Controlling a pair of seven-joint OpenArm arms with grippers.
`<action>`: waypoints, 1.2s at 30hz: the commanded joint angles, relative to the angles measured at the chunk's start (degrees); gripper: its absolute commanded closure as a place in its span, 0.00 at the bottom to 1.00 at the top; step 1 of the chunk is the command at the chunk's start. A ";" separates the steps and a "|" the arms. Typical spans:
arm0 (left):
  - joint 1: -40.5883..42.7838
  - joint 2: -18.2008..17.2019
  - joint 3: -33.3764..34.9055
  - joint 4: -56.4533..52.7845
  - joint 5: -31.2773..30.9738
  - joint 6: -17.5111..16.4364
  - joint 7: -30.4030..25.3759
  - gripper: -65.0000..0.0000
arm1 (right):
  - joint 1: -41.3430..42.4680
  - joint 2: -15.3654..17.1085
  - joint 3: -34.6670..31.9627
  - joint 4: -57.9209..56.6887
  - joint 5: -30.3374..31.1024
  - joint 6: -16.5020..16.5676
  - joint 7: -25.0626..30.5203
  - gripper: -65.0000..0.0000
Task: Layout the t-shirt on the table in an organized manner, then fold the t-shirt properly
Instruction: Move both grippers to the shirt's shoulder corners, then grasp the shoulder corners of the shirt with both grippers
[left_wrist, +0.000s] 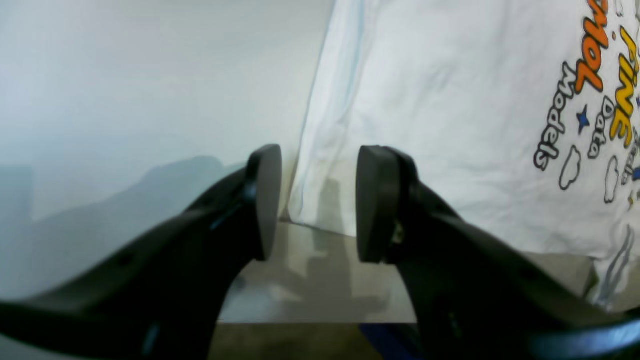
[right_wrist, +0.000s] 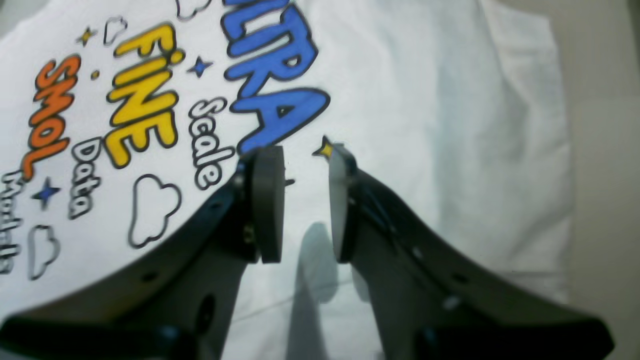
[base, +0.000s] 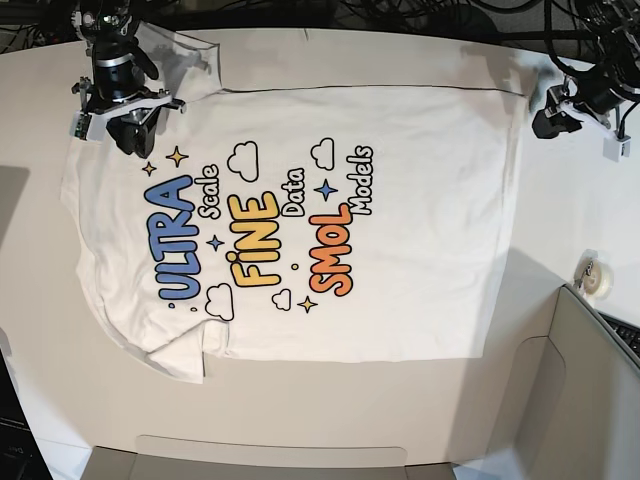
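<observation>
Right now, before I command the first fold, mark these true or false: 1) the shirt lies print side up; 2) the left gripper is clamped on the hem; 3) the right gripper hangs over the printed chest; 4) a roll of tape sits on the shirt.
1) True: the t-shirt shows its printed front, spread on the table.
2) False: the left gripper is open with nothing between its pads, just off the shirt's edge.
3) True: the right gripper hangs over the print near the blue letters, holding nothing.
4) False: the tape roll lies on bare table, apart from the shirt.
</observation>
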 joint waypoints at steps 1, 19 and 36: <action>0.01 -1.22 -0.29 -0.81 -0.88 0.00 -0.41 0.62 | -0.83 0.68 0.59 1.00 1.45 0.38 1.58 0.75; -1.66 -1.39 10.70 -13.82 -0.62 0.00 -5.95 0.62 | -8.75 1.65 18.17 0.65 19.03 0.56 1.41 0.75; 4.23 -1.48 13.34 -13.65 -0.62 0.00 -5.43 0.62 | -9.36 1.73 22.31 -5.77 18.85 0.56 0.44 0.75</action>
